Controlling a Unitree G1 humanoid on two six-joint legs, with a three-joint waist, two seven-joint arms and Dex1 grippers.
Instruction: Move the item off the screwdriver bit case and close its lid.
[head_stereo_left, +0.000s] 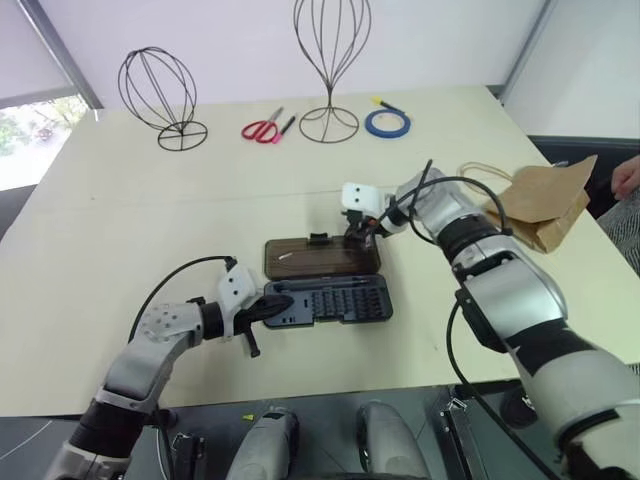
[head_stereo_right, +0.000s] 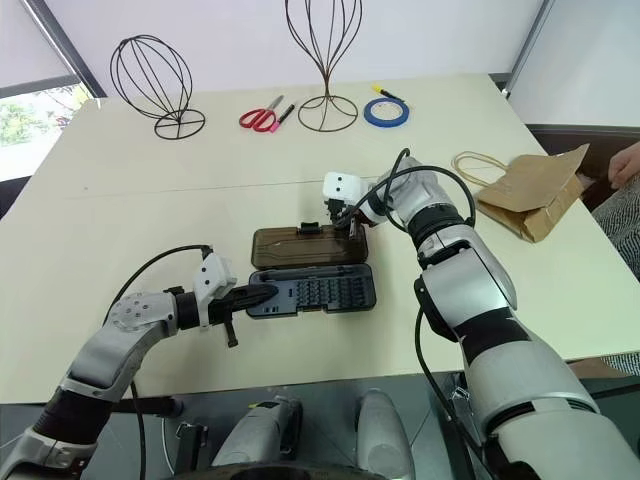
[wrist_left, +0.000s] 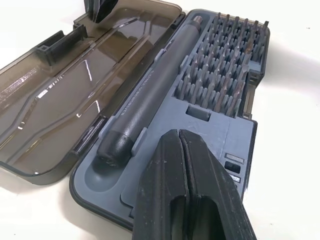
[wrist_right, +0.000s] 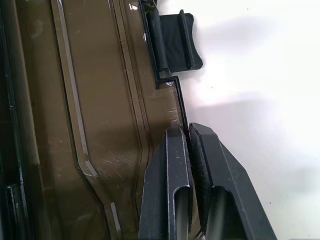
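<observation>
since the paper bag (head_stereo_left: 540, 205) already lies on the desk (head_stereo_left: 150, 220) well apart from the screwdriver bit case (head_stereo_left: 335, 300), off to the right near the desk's edge, the first part of the job reads as done. the case sits near the middle of the desk, spread open: grey tray with rows of bits and a dark screwdriver handle (wrist_left: 150, 95) on the near side, the lid (head_stereo_left: 322, 257) lying flat beyond it, inner face up. closing is still to do. right end effector (wrist_right: 189, 137): fingers pressed together on the lid's far rim, just beside the latch tab (wrist_right: 172, 40), so it appears to pinch that thin edge ready to swing it over. left end effector (wrist_left: 181, 150): fingers closed on nothing, tips resting on or just above the left end of the tray, seemingly to steady it. markings: faint lettering runs along the screwdriver handle, too small to read; no brand or label legible on case, lid or bag.
</observation>
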